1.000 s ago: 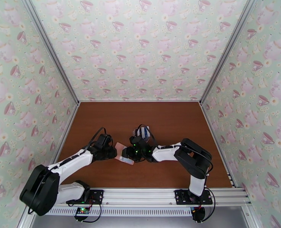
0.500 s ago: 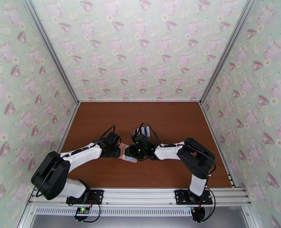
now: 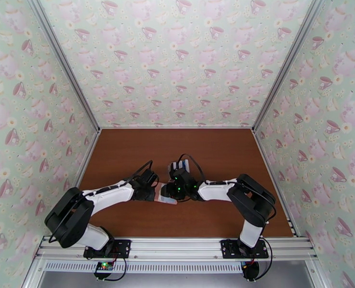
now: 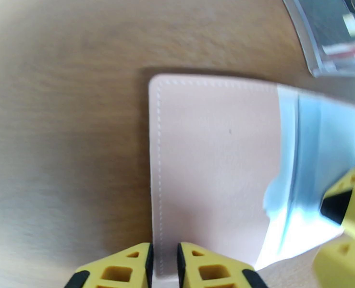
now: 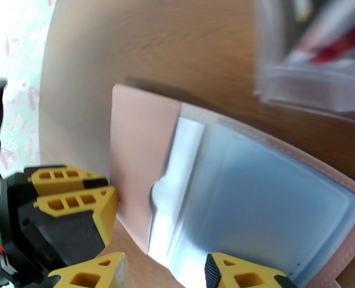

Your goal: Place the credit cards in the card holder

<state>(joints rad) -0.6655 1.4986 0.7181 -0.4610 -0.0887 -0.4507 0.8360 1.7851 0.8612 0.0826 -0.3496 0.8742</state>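
Arms, two of them, meet over the middle of one brown table (image 3: 215, 154), and one card holder (image 4: 211, 164) lies opened flat between their tips. The left gripper (image 4: 164, 258) has its two yellow fingers drawn together to a thin slit, with the stitched edge of the pink flap running into that slit, so it is clamped on the card holder at the flap's outer edge. The right gripper (image 5: 166, 265) has its two fingers standing well apart above the pale grey-blue pockets. One finger is over the pocket side and the other over the bare wood just beside the pink flap; whether either one presses on the holder cannot be told. One pale pocket leaf is lifted and curled along the fold. One clear plastic rack (image 5: 316, 54) stands just behind the holder, apart from it. The credit cards (image 3: 180, 165) sit upright in it as white and blue stripes, too blurred to count.
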